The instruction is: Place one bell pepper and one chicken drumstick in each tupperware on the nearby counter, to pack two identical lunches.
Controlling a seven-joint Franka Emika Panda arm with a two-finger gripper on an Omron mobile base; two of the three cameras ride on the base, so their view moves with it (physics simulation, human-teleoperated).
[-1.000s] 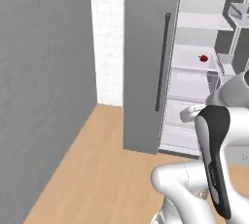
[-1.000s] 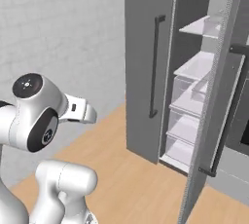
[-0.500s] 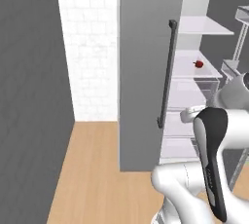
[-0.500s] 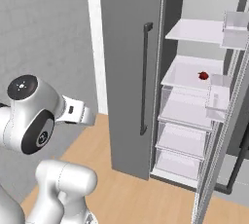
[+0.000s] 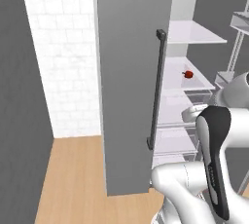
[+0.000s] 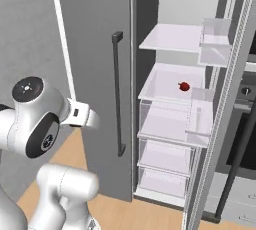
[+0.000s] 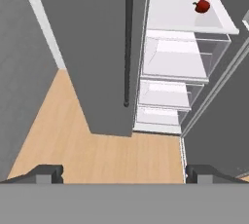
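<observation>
Wooden floor (image 7: pixel 97 155) lay below the wide-spread, empty end effector (image 7: pixel 124 173); ahead, an open fridge (image 7: pixel 177 57) shelved one small red pepper (image 7: pixel 202 6).

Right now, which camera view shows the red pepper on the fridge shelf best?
The right base view: the red pepper sits unobstructed, facing the camera, on the middle shelf. The hand view shows it near the top edge; the left base view shows it small, beside the closed door.

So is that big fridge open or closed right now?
Half open. The right door is swung out, showing white shelves and a small red item. The left door with its dark handle is shut.
</observation>
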